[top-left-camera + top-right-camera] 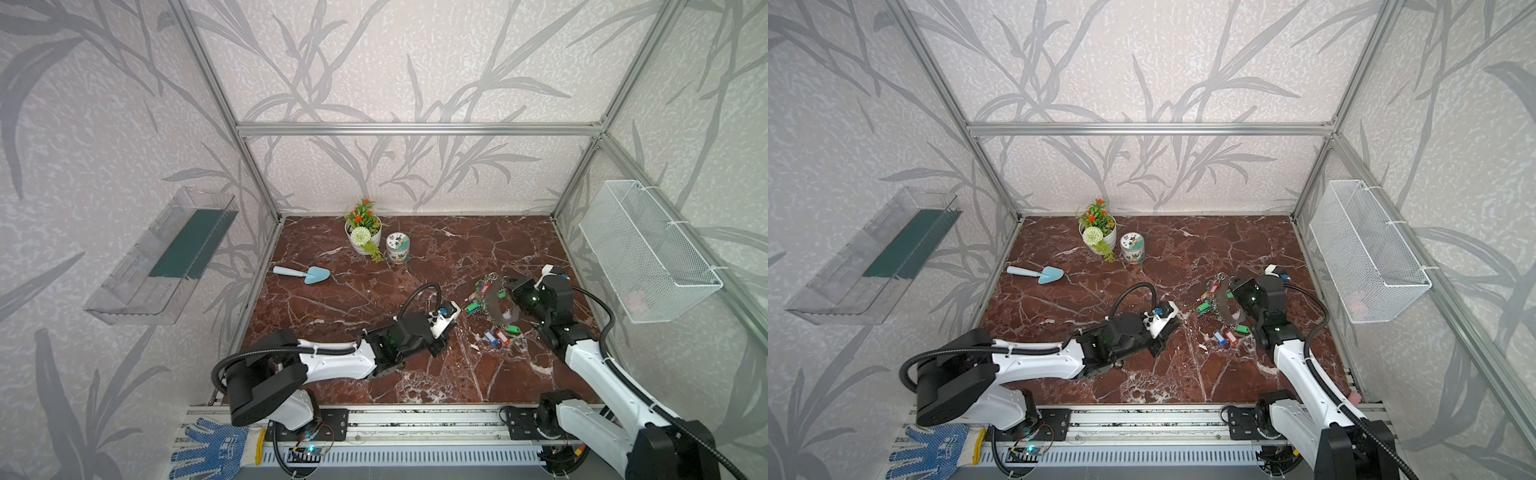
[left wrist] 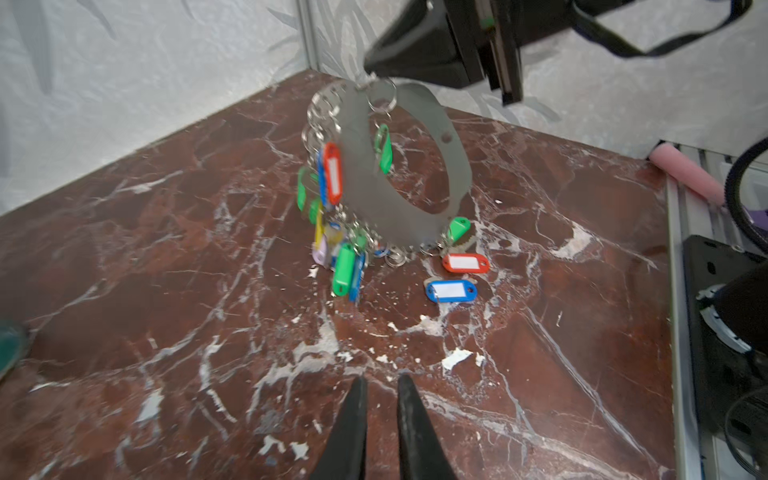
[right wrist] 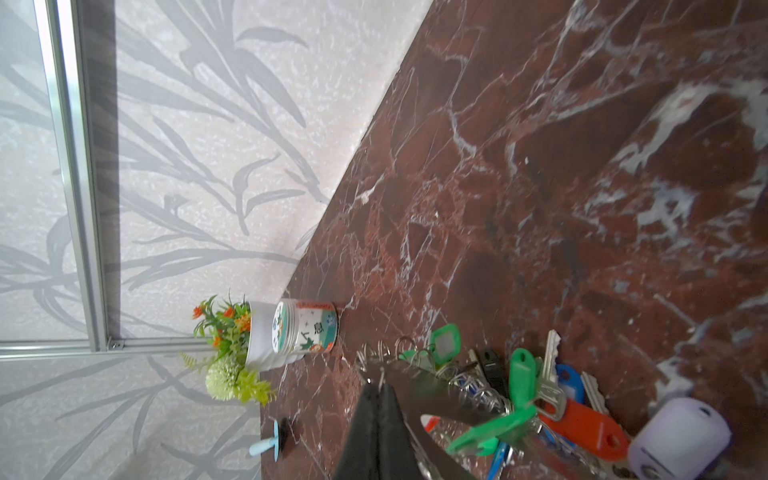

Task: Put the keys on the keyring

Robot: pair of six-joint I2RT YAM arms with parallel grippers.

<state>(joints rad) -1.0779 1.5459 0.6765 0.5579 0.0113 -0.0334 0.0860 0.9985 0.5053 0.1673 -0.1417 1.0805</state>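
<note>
The right pincer (image 2: 370,72) is clamped together on the top rim of the keyring (image 2: 359,187), which stands on edge with its lower rim down at the bench (image 2: 166,270). A bunch of coloured keys (image 2: 332,174) hangs along its side. A red key (image 2: 465,262) and a blue key (image 2: 451,290) lie flat just beside its lower edge. The left pincer (image 2: 382,380) is empty, its jaws slightly apart. It sits low over the bench, pointing at the keyring but apart from it.
</note>
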